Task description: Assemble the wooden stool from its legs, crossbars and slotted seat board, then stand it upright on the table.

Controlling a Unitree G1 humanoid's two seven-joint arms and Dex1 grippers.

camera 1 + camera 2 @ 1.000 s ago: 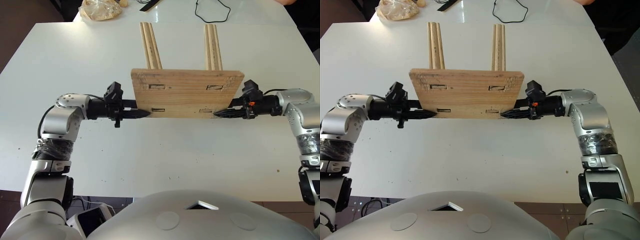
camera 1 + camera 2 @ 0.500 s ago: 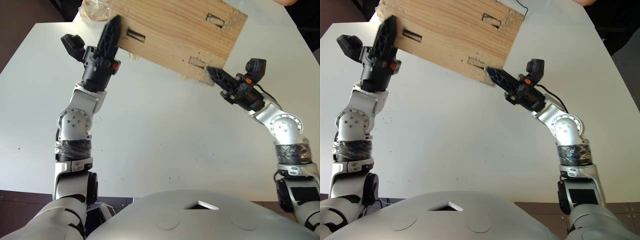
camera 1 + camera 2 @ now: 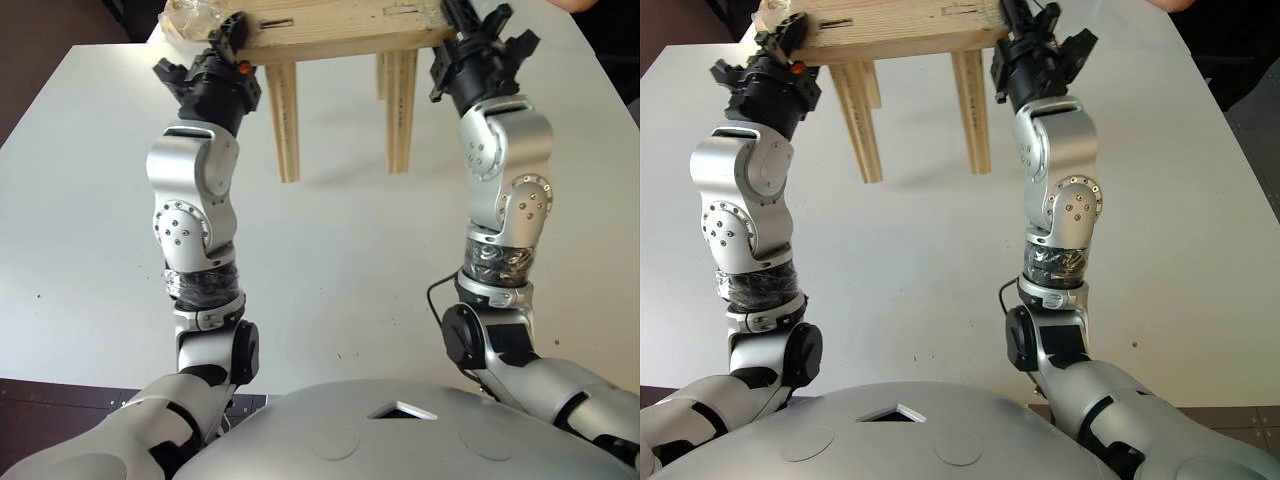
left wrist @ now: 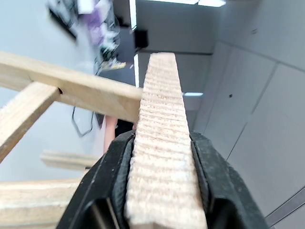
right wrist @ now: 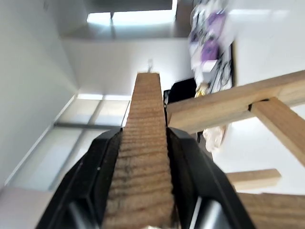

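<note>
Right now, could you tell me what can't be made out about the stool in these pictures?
Seat board: top face cut off by the eye views' upper edge.
Back legs: mostly hidden behind the front legs.
Feet and table: touching or apart, cannot tell.
Left gripper and right gripper: the clamped board end blocks much of both wrist views.

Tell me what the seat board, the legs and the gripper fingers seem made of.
Seat board: unfinished pale wood, with rough sawn end grain showing. Legs: matching pale bare wood, no paint visible. Left gripper's fingers: black, faintly glossy, probably moulded plastic.
</note>
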